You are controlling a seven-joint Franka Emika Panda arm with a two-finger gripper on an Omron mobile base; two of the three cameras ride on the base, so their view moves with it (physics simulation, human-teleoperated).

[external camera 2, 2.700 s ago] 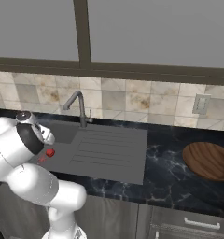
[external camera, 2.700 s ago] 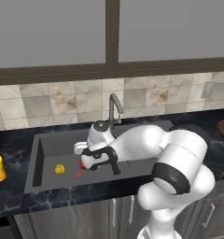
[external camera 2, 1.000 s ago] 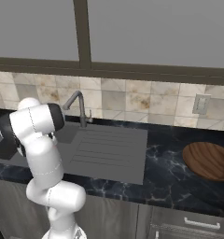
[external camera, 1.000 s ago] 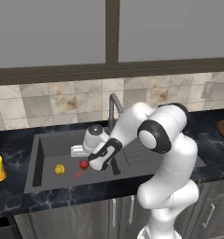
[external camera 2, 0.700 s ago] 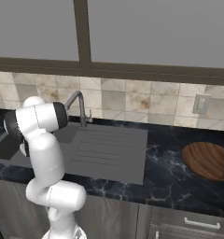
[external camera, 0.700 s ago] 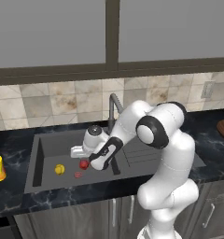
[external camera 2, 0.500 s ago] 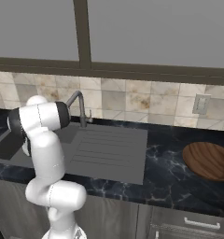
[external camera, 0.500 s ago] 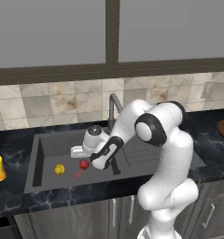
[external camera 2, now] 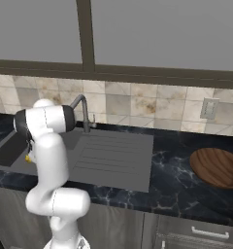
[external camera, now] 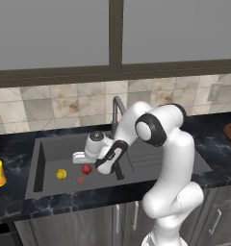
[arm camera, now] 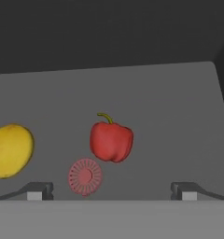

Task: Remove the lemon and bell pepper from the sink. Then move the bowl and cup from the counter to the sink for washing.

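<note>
The end effector (arm camera: 109,189) is hanging wide open and empty inside the sink (external camera: 50,153), just above the bell pepper (arm camera: 111,141), with the lemon (arm camera: 10,150) lying beside it.

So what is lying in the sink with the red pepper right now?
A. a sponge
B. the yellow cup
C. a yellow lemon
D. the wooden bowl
C: the lemon lies on the sink floor beside the bell pepper, near a reddish drain disc.
</note>
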